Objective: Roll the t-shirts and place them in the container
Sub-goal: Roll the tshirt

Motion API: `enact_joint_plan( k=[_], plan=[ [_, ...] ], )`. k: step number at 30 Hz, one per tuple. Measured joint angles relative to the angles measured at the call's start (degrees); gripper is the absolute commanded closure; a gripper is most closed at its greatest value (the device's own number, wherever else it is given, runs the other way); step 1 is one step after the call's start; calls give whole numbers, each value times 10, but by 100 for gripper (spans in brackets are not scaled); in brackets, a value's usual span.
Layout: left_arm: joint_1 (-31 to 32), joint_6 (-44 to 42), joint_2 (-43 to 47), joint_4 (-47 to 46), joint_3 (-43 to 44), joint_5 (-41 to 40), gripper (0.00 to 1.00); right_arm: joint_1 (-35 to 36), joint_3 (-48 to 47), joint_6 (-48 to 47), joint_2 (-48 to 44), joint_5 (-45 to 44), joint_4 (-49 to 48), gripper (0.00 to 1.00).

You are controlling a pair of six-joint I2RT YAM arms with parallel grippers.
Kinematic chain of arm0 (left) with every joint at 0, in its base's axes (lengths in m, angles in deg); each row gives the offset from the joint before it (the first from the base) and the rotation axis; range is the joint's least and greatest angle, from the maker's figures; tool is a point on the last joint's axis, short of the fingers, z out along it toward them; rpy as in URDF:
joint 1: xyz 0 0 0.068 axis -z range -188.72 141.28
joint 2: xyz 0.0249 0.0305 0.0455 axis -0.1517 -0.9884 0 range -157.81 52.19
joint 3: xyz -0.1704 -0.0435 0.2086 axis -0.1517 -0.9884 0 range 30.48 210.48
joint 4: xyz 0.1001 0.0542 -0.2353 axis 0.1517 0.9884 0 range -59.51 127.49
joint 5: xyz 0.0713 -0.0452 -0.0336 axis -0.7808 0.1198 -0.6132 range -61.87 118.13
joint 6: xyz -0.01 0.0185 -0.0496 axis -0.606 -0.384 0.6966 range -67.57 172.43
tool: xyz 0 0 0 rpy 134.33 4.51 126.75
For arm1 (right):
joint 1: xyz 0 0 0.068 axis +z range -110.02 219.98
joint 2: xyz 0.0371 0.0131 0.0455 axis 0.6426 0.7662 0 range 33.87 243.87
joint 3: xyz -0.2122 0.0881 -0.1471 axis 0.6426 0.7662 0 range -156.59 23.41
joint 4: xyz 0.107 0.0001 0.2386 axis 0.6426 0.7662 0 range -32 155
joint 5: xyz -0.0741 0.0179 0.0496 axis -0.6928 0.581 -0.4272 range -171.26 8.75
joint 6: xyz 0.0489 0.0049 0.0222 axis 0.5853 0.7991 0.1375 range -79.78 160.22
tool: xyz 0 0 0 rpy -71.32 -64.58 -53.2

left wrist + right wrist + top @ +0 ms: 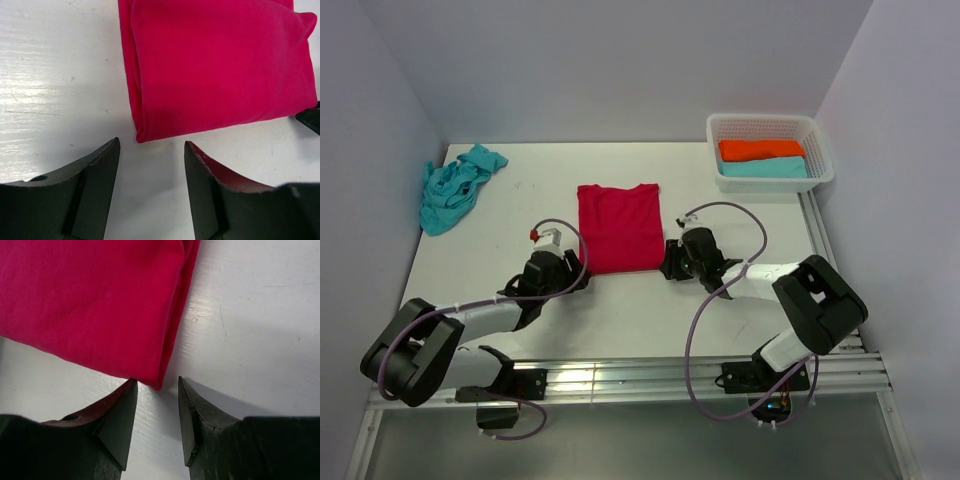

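Left end effector [151, 145]: low over the white table [520, 215], fingers apart, nothing between them. The near-left corner of the crimson t-shirt [618, 228] lies just ahead of the gap. Right end effector [156, 381]: fingers apart, not clamped, with the shirt's near-right corner at their tips. Crimson t-shirt is folded into a flat panel at mid-table, between both arms. Turquoise t-shirt [452, 190]: crumpled heap, far left, well apart. Basket [764, 119]: white lattice, far-right corner, holding a folded orange cloth [761, 149] beside a teal cloth [765, 168].
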Motion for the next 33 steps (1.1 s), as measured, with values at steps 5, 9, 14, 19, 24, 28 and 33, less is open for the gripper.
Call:
enact_joint_plan(
  k=[5,9,14,19,24,28,33],
  plan=[
    [2,-6,-16,-14,0,0,48,0,-10,-5,12,0,-2,63],
    [3,-16,-37,-32,8,0,50,0,-16,-9,19,0,-4,63],
    [10,-23,-43,-49,7,-11,52,5,-17,-9,23,-6,-8,67],
    [23,-33,-57,-70,6,-31,55,10,-13,-9,30,-14,-28,78],
    [43,-39,-81,-99,6,-49,72,15,-13,-9,41,-24,-47,86],
    [46,-37,-100,-127,3,-52,96,16,-13,-10,43,-29,-53,100],
    [48,-32,-97,-133,-1,-52,100,17,-12,-8,42,-31,-49,100]
  ],
)
